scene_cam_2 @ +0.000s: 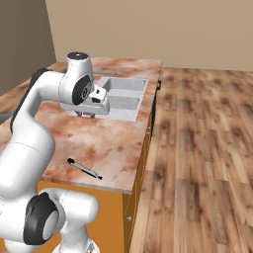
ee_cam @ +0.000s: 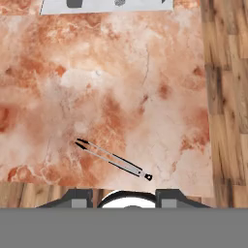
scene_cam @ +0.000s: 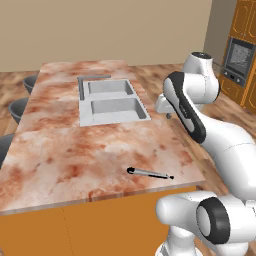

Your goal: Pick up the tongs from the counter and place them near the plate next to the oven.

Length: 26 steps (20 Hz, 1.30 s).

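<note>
The tongs (scene_cam: 150, 173) (scene_cam_2: 85, 169) (ee_cam: 112, 159) lie flat near the front edge of the marbled counter (scene_cam: 75, 150) (scene_cam_2: 111, 138) (ee_cam: 121, 87). They are thin grey metal with black ends. My gripper (scene_cam: 165, 107) (scene_cam_2: 89, 113) (ee_cam: 123, 194) hangs well above the counter, between the sink and the tongs, pointing down. Its fingers stand apart with nothing between them. The oven (scene_cam: 240, 55) sits in orange cabinets at the far right. The plate is out of view.
A grey double sink (scene_cam: 112, 102) (scene_cam_2: 123, 94) is set into the counter beyond the gripper. Dark stools (scene_cam: 20, 107) stand along the counter's left side. Wooden floor (scene_cam_2: 207, 148) stretches to the right of the island.
</note>
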Tool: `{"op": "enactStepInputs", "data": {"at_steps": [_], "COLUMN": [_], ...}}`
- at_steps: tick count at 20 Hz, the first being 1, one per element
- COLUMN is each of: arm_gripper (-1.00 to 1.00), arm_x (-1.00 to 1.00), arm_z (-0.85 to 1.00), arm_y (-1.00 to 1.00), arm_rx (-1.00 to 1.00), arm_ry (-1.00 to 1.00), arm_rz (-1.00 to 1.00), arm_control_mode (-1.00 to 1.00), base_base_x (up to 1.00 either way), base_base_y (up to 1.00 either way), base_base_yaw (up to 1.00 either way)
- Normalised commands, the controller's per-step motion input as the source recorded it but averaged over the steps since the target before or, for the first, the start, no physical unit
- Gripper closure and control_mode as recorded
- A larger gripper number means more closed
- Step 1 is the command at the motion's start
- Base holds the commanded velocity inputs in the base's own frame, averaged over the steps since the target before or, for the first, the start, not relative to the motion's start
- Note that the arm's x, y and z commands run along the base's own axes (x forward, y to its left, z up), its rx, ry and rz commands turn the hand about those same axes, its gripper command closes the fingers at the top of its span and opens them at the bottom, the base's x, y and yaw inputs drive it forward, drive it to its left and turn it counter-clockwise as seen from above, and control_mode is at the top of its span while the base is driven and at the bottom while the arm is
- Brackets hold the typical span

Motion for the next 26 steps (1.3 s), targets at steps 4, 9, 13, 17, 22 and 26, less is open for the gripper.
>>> {"op": "enactStepInputs", "data": {"at_steps": [4,9,13,17,22,26], "arm_gripper": [-1.00,-1.00,-1.00,-1.00,-1.00,-1.00], "arm_x": [-0.25,-0.31,-0.03,0.01,-0.15,-0.12], "arm_z": [-0.04,-0.64,-0.77,-0.70,-0.40,-0.30], "arm_y": [0.00,0.11,0.11,0.08,-0.01,0.03], "arm_rx": [-0.01,-0.08,-0.06,-0.09,0.00,-0.01], "arm_ry": [-0.05,0.00,0.06,0.01,-0.09,-0.01], "arm_rz": [0.00,0.00,0.02,0.10,0.32,0.38], "arm_control_mode": [-1.00,-1.00,-1.00,-1.00,-1.00,-1.00], "base_base_x": [0.00,0.00,0.00,0.00,0.00,0.00], "base_base_y": [0.00,0.00,0.00,0.00,0.00,0.00], "base_base_yaw": [0.00,0.00,0.00,0.00,0.00,0.00]}}
